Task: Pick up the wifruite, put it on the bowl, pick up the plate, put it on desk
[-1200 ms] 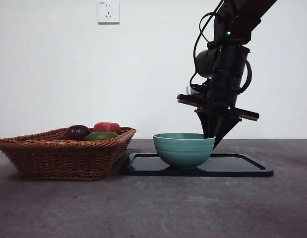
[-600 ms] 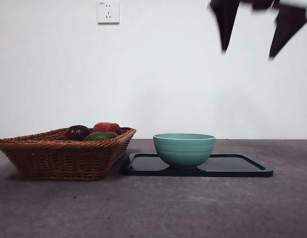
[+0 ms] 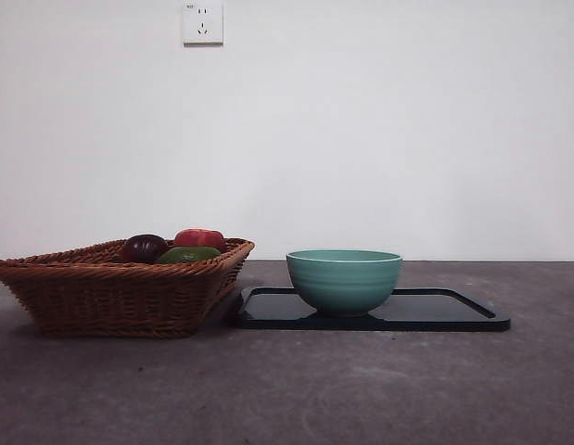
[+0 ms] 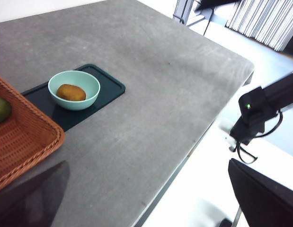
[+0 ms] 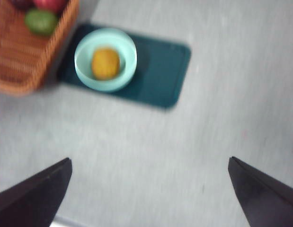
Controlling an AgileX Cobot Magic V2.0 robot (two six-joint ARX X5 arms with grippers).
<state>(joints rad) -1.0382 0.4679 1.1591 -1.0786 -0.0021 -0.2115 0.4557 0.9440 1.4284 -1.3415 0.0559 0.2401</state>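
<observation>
Brownish-orange wifruite (image 4: 71, 92) lying inside the mint-green bowl (image 3: 344, 279), bowl standing on a dark plate (image 3: 453, 311) beside a wicker basket (image 3: 120, 287) on the desk (image 3: 361, 389), left gripper (image 4: 151, 198) and right gripper (image 5: 148, 189) both raised, jaws wide apart, seemingly empty.

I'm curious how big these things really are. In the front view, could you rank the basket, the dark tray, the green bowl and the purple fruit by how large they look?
Largest to smallest:
1. wicker basket
2. dark tray, about as wide but far flatter
3. bowl
4. purple fruit, only partly showing above the basket's rim
</observation>
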